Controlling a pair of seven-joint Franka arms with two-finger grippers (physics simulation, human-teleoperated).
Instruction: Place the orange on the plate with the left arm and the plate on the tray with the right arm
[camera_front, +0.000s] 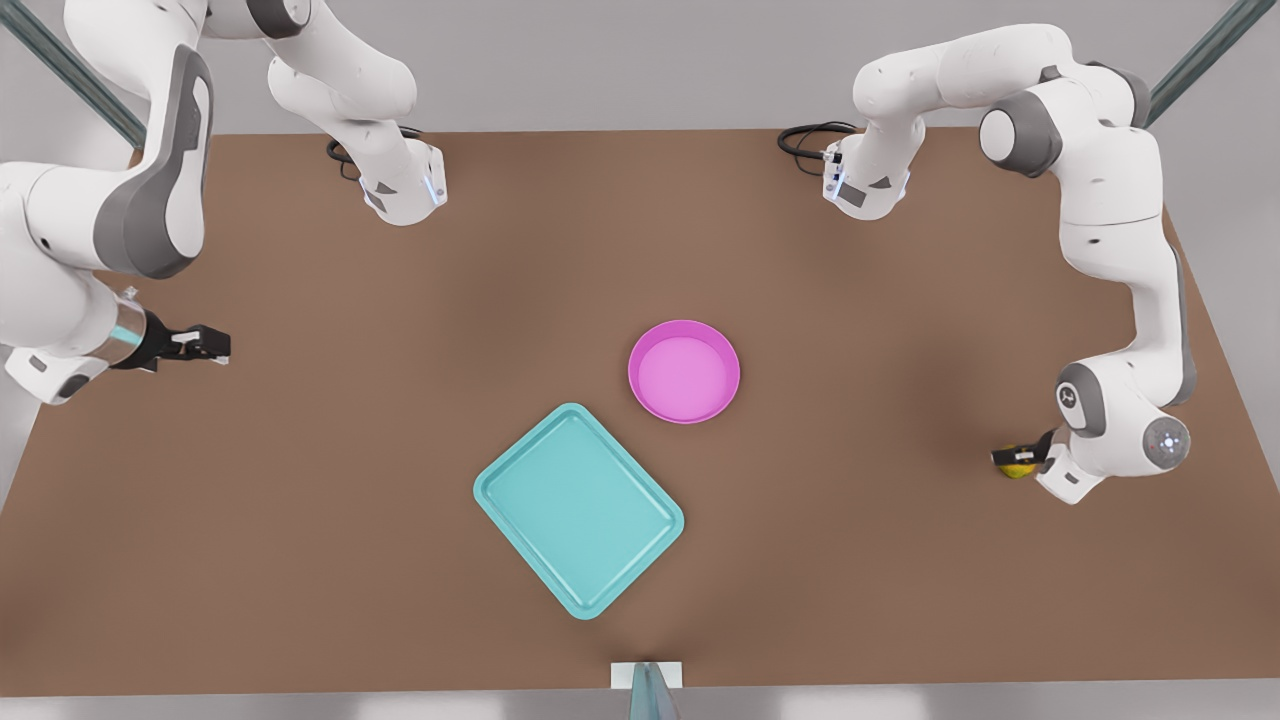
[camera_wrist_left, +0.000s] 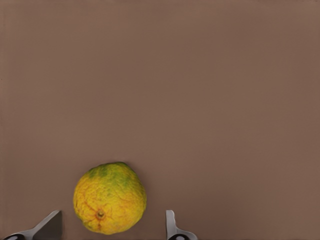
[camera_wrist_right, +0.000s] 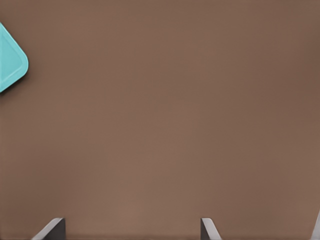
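Left gripper open wide round orange, not squeezing. Right gripper open too, waiting far from plate & tray.

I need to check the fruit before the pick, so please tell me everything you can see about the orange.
The orange is a small round fruit with bumpy yellow-orange skin, a greenish patch on one side and a small brown stem scar facing the left wrist camera. It looks whole and rests on the brown table, near the front view's right edge, far from the plate and the tray. The left gripper is open around it: a fingertip stands on each side, with a gap at each, so neither clearly touches it.
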